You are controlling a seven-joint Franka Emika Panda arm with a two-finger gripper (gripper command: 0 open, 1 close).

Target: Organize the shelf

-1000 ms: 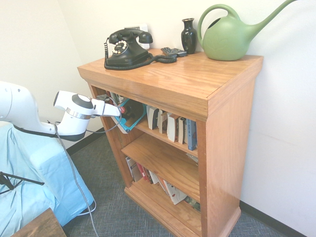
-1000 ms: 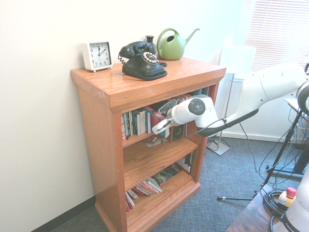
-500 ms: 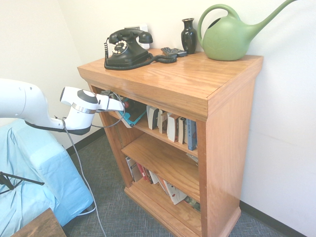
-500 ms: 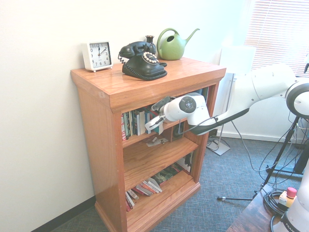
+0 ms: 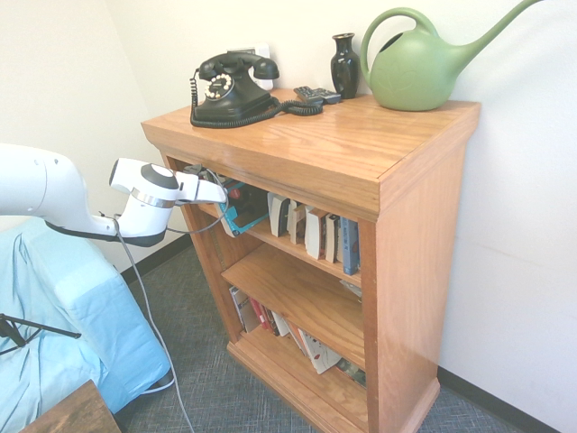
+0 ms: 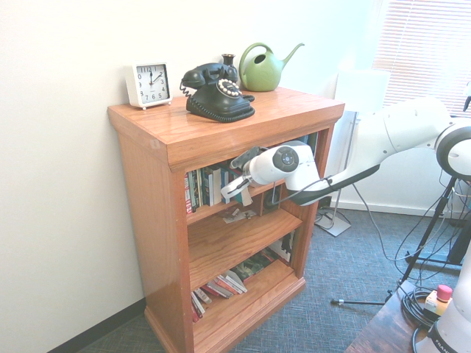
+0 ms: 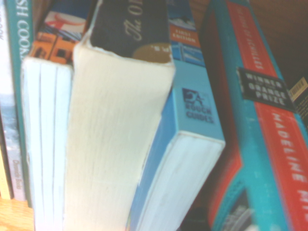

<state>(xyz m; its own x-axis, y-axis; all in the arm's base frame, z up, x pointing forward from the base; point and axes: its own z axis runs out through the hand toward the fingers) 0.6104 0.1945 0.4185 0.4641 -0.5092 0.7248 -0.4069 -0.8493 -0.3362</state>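
black rotary phone [image 5: 233, 87], dark vase [image 5: 344, 64], green watering can [image 5: 424, 63], white alarm clock [image 6: 148, 84], small dark remote [image 5: 316, 94] just beside vase, light blue cloth [image 5: 63, 316] low left

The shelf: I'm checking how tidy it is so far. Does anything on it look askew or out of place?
Yes. On the shelf, the top tier's books by the end effector lean instead of standing upright, and the bottom-tier books slump over. The middle tier is nearly bare.

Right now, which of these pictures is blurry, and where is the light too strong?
Wrist view: soft focus, though the blue guidebook logo stays readable. Second exterior view: the window blinds are washed out by daylight. First exterior view: sharp and evenly lit, the shelf clear.
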